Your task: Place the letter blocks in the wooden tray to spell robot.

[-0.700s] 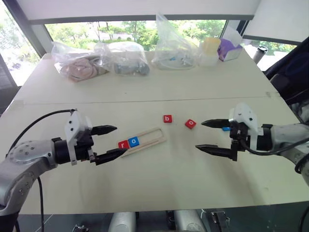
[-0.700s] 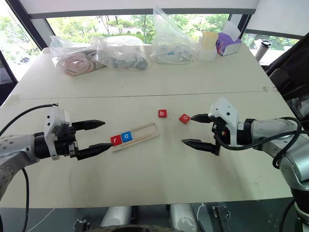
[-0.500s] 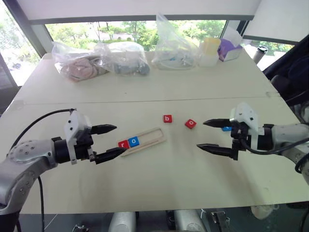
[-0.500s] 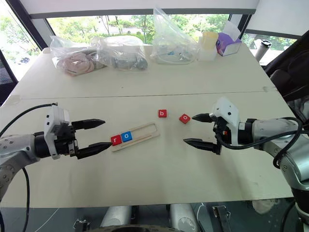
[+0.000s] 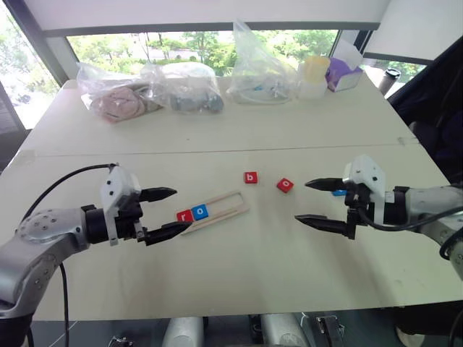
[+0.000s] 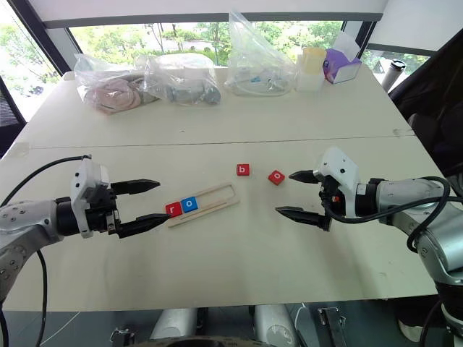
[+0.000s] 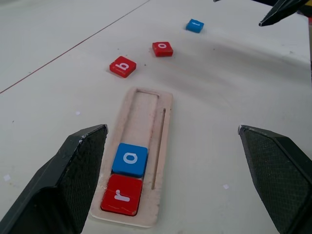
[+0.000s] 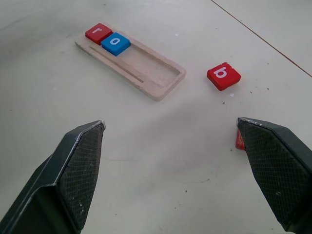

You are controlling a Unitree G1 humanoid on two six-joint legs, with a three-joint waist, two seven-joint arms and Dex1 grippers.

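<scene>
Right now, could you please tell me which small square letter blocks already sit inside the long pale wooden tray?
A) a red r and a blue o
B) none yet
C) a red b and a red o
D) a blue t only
A: the long pale wooden tray holds a red r block and a blue o block side by side at one end, while the red b block lies on the table outside it.

wooden tray [image 7: 161, 141] (r, o inside)

Along the far edge of the white table [image 5: 217, 130], clear plastic bags [image 5: 189, 85], a yellow-lidded plastic tub [image 5: 314, 76] and a purple box [image 5: 342, 72] are seen.
</scene>
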